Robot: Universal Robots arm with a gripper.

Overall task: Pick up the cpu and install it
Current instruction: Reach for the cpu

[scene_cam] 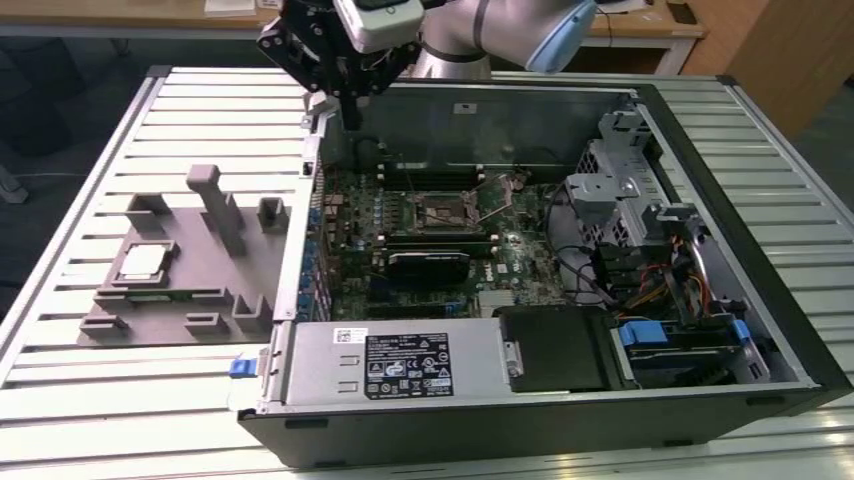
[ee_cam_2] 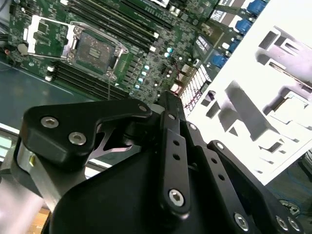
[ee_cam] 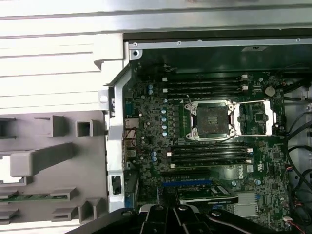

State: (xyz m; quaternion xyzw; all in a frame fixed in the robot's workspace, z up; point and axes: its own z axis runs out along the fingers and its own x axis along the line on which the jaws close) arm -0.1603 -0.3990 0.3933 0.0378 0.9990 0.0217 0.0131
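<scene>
Slatted white worktop (scene_cam: 94, 400) carrying an open computer case (scene_cam: 534, 445) lying on its side, taking up the middle and the exterior view's right. The grey arm (scene_cam: 521, 30) comes in from the far side. The green motherboard (scene_cam: 360, 220) lies flat on the case floor and also shows in both wrist views (ee_cam: 151, 126) (ee_cam_2: 161, 63). Silver power supply (scene_cam: 387, 365) runs along the near wall of the case, with a drive cage with blue tabs (scene_cam: 654, 335) to its right in the exterior view. Grey plastic tray (scene_cam: 200, 290) sits on the worktop just outside the case, on the exterior view's left, and is in the first wrist view too (ee_cam: 48, 195). The tool (scene_cam: 350, 118) hangs above the far-left corner of the case, over the case wall between tray and board. It is clenched, tips together with nothing in them, and the second wrist view (ee_cam_2: 168, 100) shows the same. A black card (scene_cam: 427, 265) sits on the board just on the near side of the socket. The socket (scene_cam: 445, 212) is mid-board between the memory slot rows, with its load plate (ee_cam: 256, 117) swung open beside it. The cpu (scene_cam: 143, 262) lies flat in a pocket at the left end of the tray, silver top up, well apart from the tool and from the socket. So it has not been picked up yet.
</scene>
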